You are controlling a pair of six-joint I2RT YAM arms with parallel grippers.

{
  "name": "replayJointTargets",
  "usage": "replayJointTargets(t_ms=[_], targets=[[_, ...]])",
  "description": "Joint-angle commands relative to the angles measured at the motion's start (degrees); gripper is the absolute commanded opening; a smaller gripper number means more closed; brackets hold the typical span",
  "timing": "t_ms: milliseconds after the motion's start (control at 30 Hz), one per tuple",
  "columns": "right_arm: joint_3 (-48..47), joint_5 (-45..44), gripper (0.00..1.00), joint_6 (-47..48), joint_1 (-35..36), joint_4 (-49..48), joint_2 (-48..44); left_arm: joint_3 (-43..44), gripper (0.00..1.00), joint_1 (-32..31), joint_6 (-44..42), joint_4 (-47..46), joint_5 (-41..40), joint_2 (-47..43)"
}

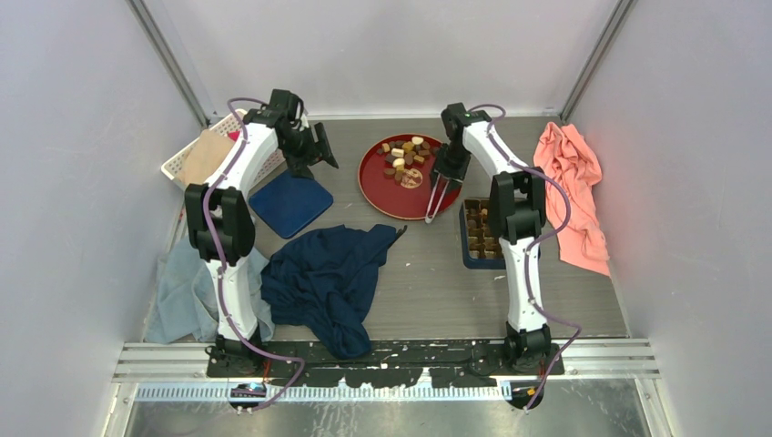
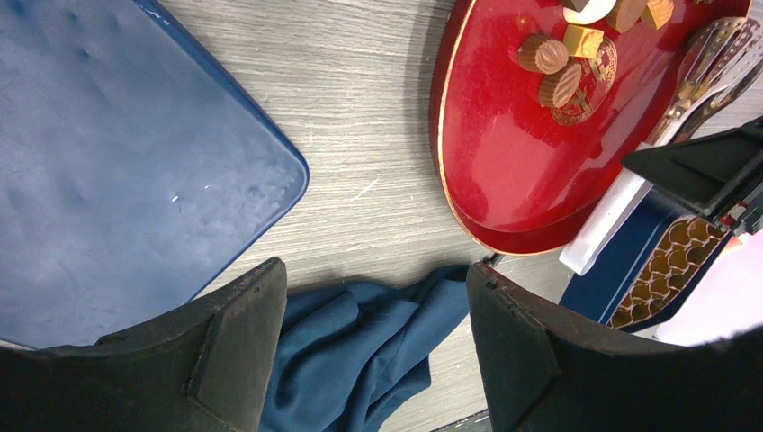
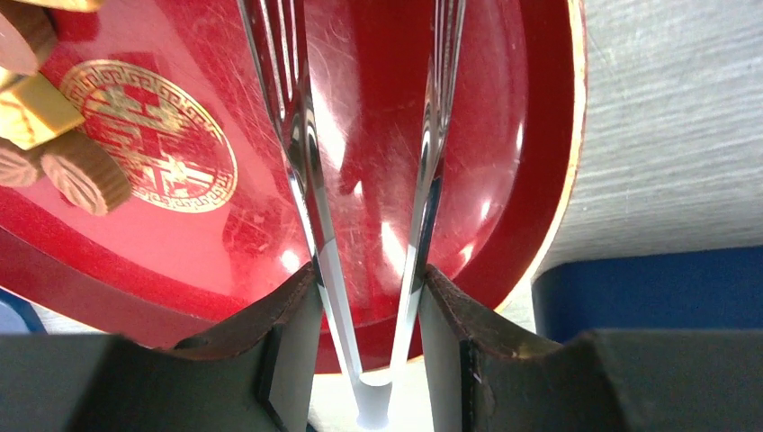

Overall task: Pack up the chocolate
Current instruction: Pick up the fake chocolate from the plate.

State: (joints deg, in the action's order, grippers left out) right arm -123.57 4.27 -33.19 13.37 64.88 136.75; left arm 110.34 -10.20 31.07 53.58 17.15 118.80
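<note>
your right gripper (image 3: 369,279) is pinching a pair of tongs (image 3: 301,135) near their white hinge end, 1 finger pressed on each arm. the 2 arms run forward from the fingers, apart from each other, over the bare side of the red round tray (image 1: 378,191). from your right wrist camera the tong tips run out of frame.

the chocolate (image 1: 405,155) lies on the far half of that tray in a loose cluster of dark brown, light brown and cream pieces, around and beyond the gold emblem (image 3: 157,139). 3 tan pieces sit right at the emblem's edge.

the navy box (image 1: 466,246) stands just right of the tray, partly under your right arm. its cells look brown from above, but you cannot tell pieces from liners.

your left gripper (image 2: 373,279) is spread wide with nothing between the fingers. it hangs above the table between the blue lid (image 2: 108,162) and the tray. a dark blue cloth (image 1: 328,278) lies crumpled near the arms, 1 corner touching the tray's near rim. a salmon cloth (image 1: 573,196) lies at the right wall.
</note>
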Motion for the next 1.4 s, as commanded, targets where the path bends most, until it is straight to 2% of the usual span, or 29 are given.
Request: replayJointTargets(t_ms=[0, 500, 833, 1367], targets=[[2.0, 1.5, 0.47, -0.1, -0.2, 0.4, -7.1, 2.1, 0.74, 0.5, 0.1, -1.4, 0.4, -0.7], [2.0, 1.9, 0.49, 1.2, -0.8, 1.1, -5.3, 0.4, 0.74, 0.6, 0.3, -2.1, 0.2, -1.7], [-5.0, 1.6, 0.49, 2.9, -1.3, 3.7, -0.4, -0.3, 0.74, 0.8, 0.1, -2.1, 0.4, -2.3], [-2.8, 4.6, 0.46, 3.6, 0.0, 3.9, -1.4, -1.8, 0.74, 1.1, 0.2, -2.6, 1.0, -3.2]])
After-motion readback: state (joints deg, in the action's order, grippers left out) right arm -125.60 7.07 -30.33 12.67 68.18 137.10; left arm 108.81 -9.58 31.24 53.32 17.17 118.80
